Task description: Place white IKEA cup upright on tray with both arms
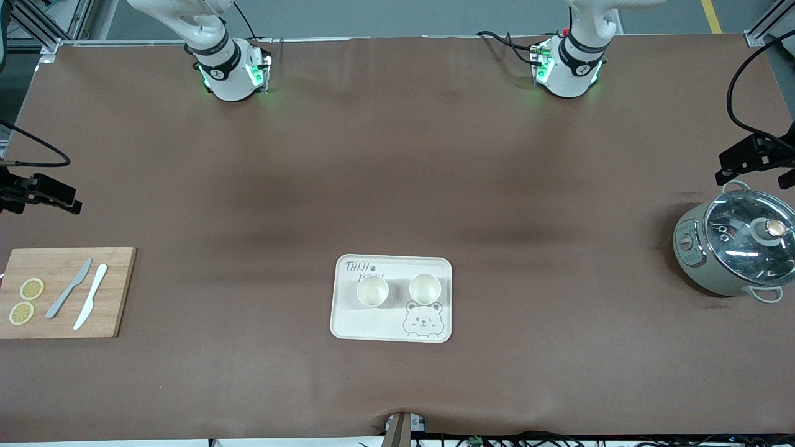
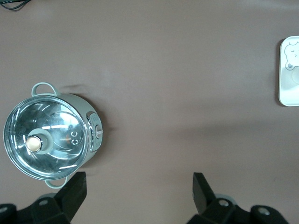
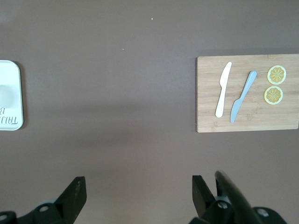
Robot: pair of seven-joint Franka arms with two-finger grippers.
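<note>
Brown tabletop, both arms pulled back high. Left gripper (image 2: pixel 138 193) fingers spread, empty, over bare cloth near the pot (image 1: pixel 736 248); right gripper (image 3: pixel 135 196) likewise near the cutting board (image 1: pixel 65 292). Two white cups (image 1: pixel 372 290) stand upright, mouths up, axis vertical, toward the tray (image 1: pixel 392 326)'s robot-side edge. Probably light, rigid, slick; pinch the rim.

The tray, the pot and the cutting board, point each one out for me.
Tray (image 1: pixel 348 323), front view, bare corner of its floor.
Pot (image 1: pixel 739 239), front view, glass lid.
Cutting board (image 3: pixel 210 112), right wrist view, bare wood.

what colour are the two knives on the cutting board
One grey knife, one white knife; clearest in the right wrist view.
</note>
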